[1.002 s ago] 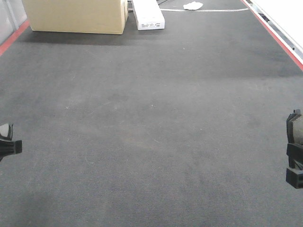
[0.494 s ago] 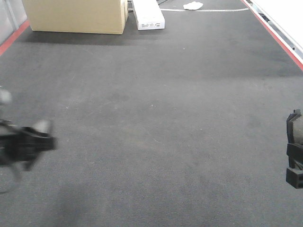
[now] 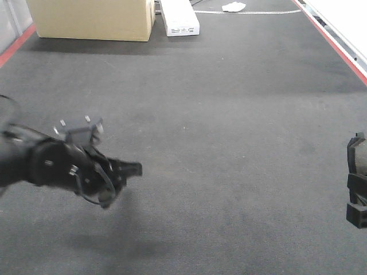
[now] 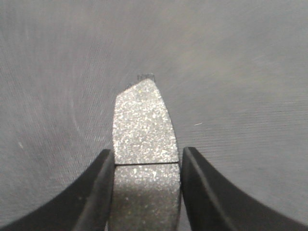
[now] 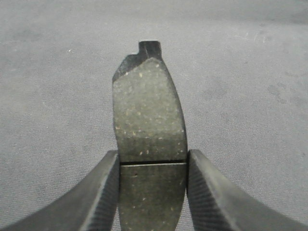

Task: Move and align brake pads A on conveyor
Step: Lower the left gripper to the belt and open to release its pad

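The conveyor [image 3: 229, 114] is a wide dark grey belt that fills the front view. My left gripper [image 3: 131, 169] hangs above the belt's near left part, shut on a brake pad [image 4: 143, 120], a speckled grey crescent. The fingers [image 4: 98, 183] clamp its sides at the middle groove, and its far end points away over the conveyor [image 4: 240, 72]. At the right edge, my right gripper [image 3: 358, 179] is shut on a second, darker brake pad [image 5: 147, 110], likewise held at its groove, above the conveyor [image 5: 250, 86]. No other pads are in view.
A cardboard box [image 3: 92, 17] and a white carton [image 3: 179, 17] stand at the belt's far end, with a white scrap [image 3: 234, 7] beyond. Red edge strips [image 3: 17, 43] run along both sides, and the white frame [image 3: 344, 17] borders the right.
My left arm has swung in from the left edge, rightward over the belt, carrying its pad. The right gripper has stayed put.
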Motion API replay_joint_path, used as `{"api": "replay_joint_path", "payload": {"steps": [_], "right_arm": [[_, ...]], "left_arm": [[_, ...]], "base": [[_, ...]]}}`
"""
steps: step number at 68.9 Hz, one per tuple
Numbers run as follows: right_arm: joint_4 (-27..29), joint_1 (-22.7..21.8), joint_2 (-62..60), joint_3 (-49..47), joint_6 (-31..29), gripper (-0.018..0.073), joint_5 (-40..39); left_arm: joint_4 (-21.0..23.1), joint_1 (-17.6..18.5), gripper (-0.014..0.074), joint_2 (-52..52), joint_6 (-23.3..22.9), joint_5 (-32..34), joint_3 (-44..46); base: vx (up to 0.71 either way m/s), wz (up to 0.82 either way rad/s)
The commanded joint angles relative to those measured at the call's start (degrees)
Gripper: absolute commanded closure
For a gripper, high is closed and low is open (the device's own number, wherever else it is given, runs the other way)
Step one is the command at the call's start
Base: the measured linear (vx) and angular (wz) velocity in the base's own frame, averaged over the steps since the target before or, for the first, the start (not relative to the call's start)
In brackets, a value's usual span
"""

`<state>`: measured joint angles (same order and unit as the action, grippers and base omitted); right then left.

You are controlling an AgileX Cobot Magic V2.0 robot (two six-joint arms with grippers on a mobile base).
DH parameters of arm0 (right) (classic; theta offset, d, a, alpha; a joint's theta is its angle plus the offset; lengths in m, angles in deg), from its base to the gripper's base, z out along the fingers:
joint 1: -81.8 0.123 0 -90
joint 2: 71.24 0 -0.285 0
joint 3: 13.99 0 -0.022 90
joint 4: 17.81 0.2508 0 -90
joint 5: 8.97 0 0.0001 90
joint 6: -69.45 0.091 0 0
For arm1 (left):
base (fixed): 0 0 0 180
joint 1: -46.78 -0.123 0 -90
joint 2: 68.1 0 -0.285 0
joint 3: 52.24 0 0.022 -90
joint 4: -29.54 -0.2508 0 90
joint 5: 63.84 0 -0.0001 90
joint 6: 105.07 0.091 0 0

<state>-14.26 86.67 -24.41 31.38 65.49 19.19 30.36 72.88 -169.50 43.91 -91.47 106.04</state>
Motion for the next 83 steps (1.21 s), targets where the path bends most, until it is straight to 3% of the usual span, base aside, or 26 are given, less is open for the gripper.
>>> {"api": "replay_joint_path", "payload": {"steps": [1, 14, 44, 69, 83], "right_arm": [[0.03, -0.26, -0.14, -1.77, -0.17, 0.0489, -4.92], [0.03, -0.26, -0.14, -1.77, -0.17, 0.0489, -4.92], [0.03, -0.26, -0.14, -1.77, -0.17, 0.0489, -4.85], [0.03, -0.26, -0.14, -1.77, -0.17, 0.0489, -4.9], [0.03, -0.26, -0.14, -1.77, -0.17, 0.0489, -4.9]], "left_arm": [[0.02, 0.29, 0.0402, -1.19, -2.72, 3.79, 2.23], [-0.02, 0.29, 0.0331, -4.51, -2.72, 4.72, 2.23], [-0.82, 0.29, 0.0309, -5.45, -2.72, 4.08, 2.23], [-0.82, 0.29, 0.0097, -4.83, -2.68, 3.13, 2.29], [-5.33, 1.3, 0.008, 2.39, -1.1, 2.08, 2.18]], "base": [[0.0, 0.0], [0.0, 0.0], [0.0, 0.0], [0.0, 0.0], [0.0, 0.0]]}}
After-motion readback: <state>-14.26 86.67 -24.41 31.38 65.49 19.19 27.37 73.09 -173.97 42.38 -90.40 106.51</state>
